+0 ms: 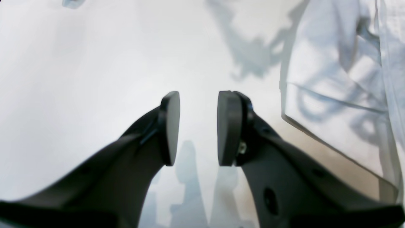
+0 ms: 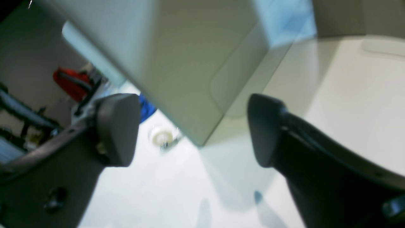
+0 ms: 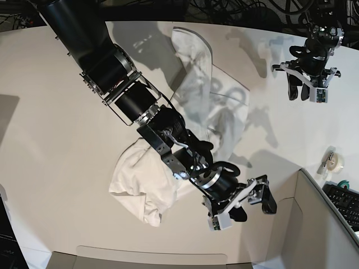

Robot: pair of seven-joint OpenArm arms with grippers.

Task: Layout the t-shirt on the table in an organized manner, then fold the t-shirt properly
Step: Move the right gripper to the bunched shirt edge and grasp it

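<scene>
The t-shirt [image 3: 216, 98] lies mid-table, plain white side up. Its upper part is rumpled and its lower left part [image 3: 143, 185] is bunched in a heap. My right gripper [image 3: 247, 210] hangs past the shirt's lower right over bare table [image 3: 56, 140], jaws wide open and empty. In the right wrist view the right gripper [image 2: 193, 129] frames table and a grey wall; the shirt is out of that view. My left gripper [image 3: 300, 92] is at the far right, apart from the shirt. In the left wrist view the left gripper [image 1: 198, 128] is open with nothing between its pads, and the shirt's edge [image 1: 332, 88] lies to its right.
A grey box wall [image 3: 322, 224] stands at the lower right corner, close to my right gripper and looming as the grey wall [image 2: 177, 63] in the right wrist view. A tape roll [image 3: 332, 161] sits beside it. A keyboard [image 3: 345, 202] lies off the table's right.
</scene>
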